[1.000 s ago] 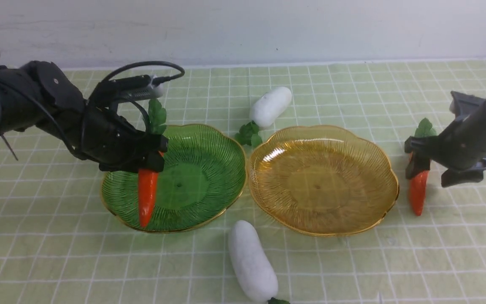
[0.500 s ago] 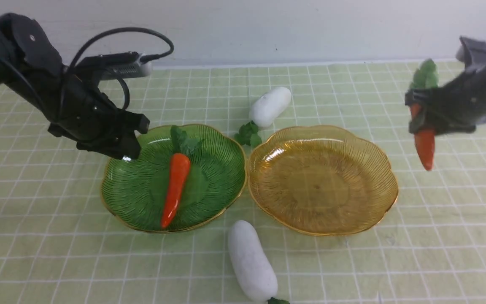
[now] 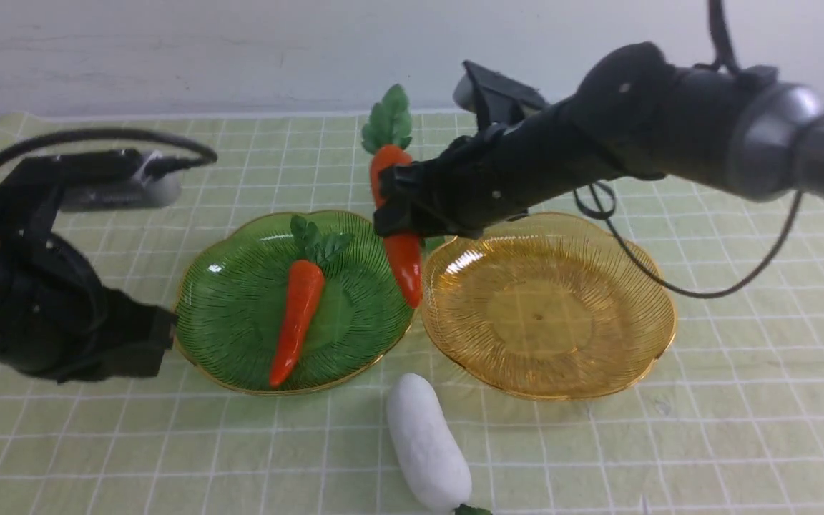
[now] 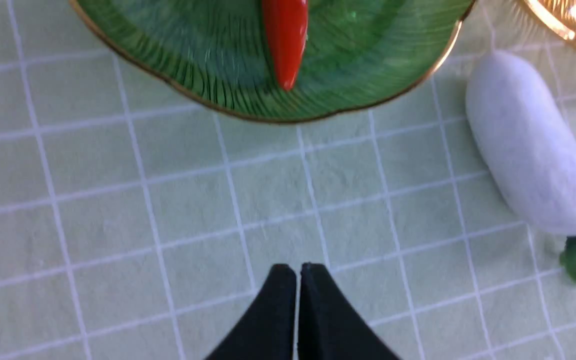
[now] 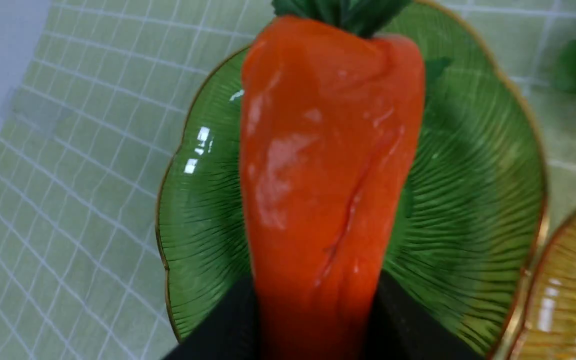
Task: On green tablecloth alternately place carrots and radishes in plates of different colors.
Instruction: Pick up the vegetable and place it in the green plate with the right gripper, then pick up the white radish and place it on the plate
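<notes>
Right arm [image 3: 634,136] crosses over amber plate [image 3: 548,315] far rim. Right claw [image 3: 396,209] clamps glossy orange carrot [image 3: 403,261], leaves up, tip down, over gap between plates. Second carrot [image 3: 297,315] lies in ribbed green plate [image 3: 233,315]. Matte white radish [image 3: 426,443] on checked cloth [image 3: 741,400] before plates. Left claw [image 4: 297,274]: tips pressed together, empty, beside green plate.

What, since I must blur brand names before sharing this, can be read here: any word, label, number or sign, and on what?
None: no text shows in any view.
Unmarked: green plate, amber plate, held carrot, plated carrot, radish.
Only white grid lines: green tablecloth.
No legible marking: right arm, left arm.
</notes>
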Controlling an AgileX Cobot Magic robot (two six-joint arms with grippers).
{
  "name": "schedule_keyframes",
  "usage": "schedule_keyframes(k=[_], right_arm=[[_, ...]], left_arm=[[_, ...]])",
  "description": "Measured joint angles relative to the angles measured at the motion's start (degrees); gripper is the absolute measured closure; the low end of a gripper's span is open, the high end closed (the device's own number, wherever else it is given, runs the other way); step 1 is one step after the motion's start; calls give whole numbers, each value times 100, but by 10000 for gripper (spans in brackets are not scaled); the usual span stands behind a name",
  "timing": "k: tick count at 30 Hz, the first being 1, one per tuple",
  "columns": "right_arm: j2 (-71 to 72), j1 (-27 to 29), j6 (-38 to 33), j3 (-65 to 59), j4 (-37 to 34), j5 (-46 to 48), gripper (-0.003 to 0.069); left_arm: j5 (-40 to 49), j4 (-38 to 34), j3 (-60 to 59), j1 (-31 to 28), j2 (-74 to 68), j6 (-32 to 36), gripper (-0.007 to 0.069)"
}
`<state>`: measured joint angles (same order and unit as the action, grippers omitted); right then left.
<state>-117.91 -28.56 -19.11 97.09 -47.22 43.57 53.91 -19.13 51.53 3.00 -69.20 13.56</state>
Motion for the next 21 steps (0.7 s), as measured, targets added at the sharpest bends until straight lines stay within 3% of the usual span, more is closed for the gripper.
schedule_keyframes(k=[5, 7, 10, 13, 19, 21], right_arm=[[-592, 3, 103, 740, 147, 764, 162], [-584, 53, 103, 896, 311, 1058, 116], [-500, 203, 103, 1167, 644, 1557, 106], [-287, 442, 103, 1361, 1078, 2026, 167], [797, 1243, 205, 1496, 2234, 2722, 592], [1134, 1527, 210, 1384, 2402, 2742, 649]], left_arm=[[-81, -574, -301, 50, 37, 316, 625], [-201, -738, -301, 161, 4, 616, 610], [-610, -1181, -301, 635, -142, 977, 557], [-1144, -1548, -275, 1140, -398, 927, 501], [-1523, -1538, 382, 2241, -1655, -25, 401], [-1527, -1360, 715, 2485, -2122, -477, 381]])
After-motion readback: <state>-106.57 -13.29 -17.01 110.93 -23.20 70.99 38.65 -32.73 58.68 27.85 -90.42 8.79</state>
